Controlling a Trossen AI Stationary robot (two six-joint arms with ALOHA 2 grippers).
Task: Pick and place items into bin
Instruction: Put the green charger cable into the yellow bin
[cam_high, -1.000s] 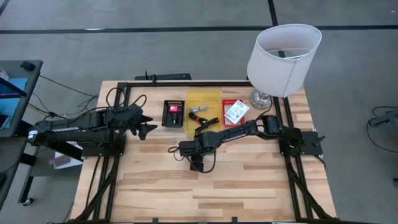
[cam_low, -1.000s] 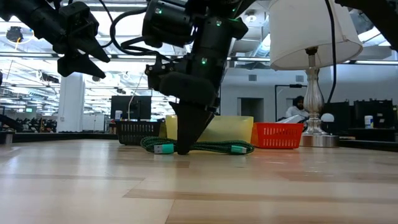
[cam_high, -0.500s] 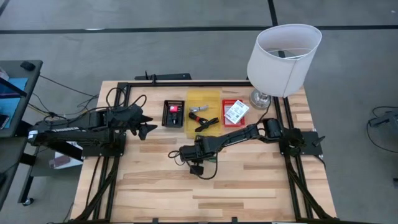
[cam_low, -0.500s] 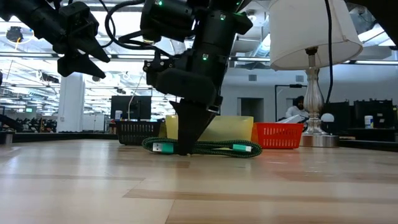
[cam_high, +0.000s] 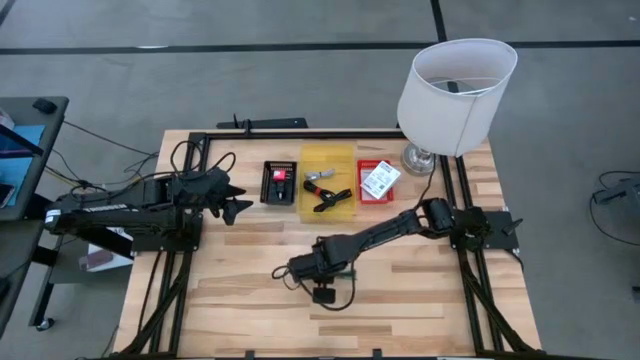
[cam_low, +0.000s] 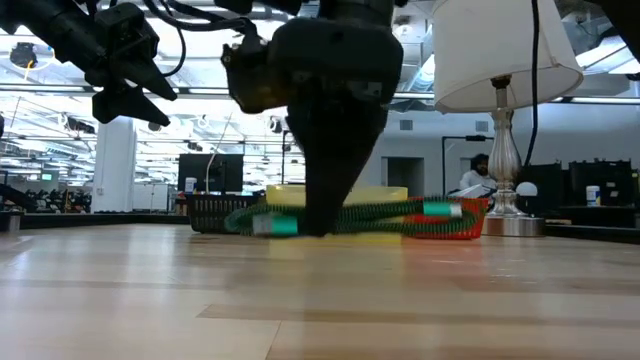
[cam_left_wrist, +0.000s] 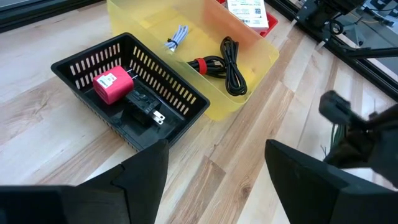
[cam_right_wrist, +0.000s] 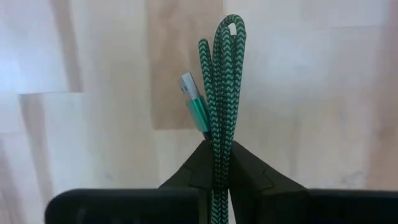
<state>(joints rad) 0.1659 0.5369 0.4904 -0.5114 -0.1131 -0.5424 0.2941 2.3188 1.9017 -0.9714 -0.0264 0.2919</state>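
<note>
Right gripper (cam_right_wrist: 219, 163) is pinching the folded green cable (cam_right_wrist: 222, 87) just above the table, mid-front. I'd lift straight up so the loose ends clear, then swing to the yellow bin (cam_high: 327, 160). Left gripper (cam_high: 236, 202) waits, spread.

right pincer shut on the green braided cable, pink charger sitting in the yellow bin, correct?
Not quite. The right pincer is shut on the green braided cable, but the pink charger sits in the black basket, not the yellow bin; the left wrist view shows it.
</note>
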